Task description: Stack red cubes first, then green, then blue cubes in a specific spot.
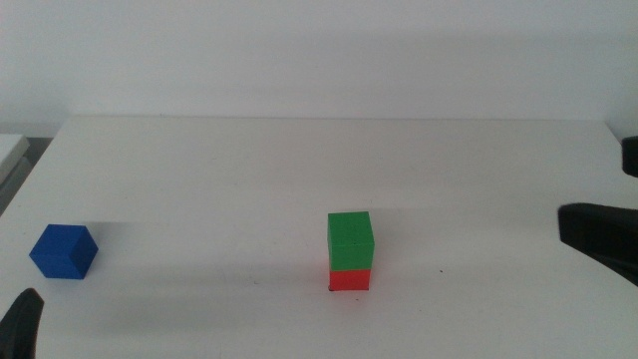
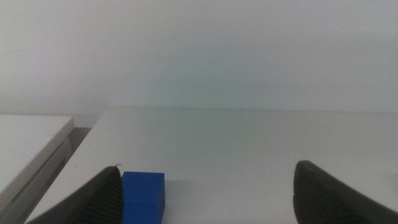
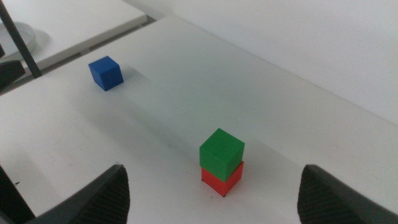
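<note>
Blue cube sits alone far left, well apart from the green cube stacked on the red cube; all matte, sharp-edged, same size. Left gripper is wide open and empty, cube beside one jaw: centre it, grip flat faces, place squarely on green. Right gripper moves, open and empty, near the stack.

Matte black end effector jaws (blunt, rounded tips), no visible markings.

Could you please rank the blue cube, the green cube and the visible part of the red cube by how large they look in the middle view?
1. Blue cube and green cube: look alike, so no ranking; blue shows more faces.
2. Red cube: smallest, only a strip showing beneath the green one.
</note>
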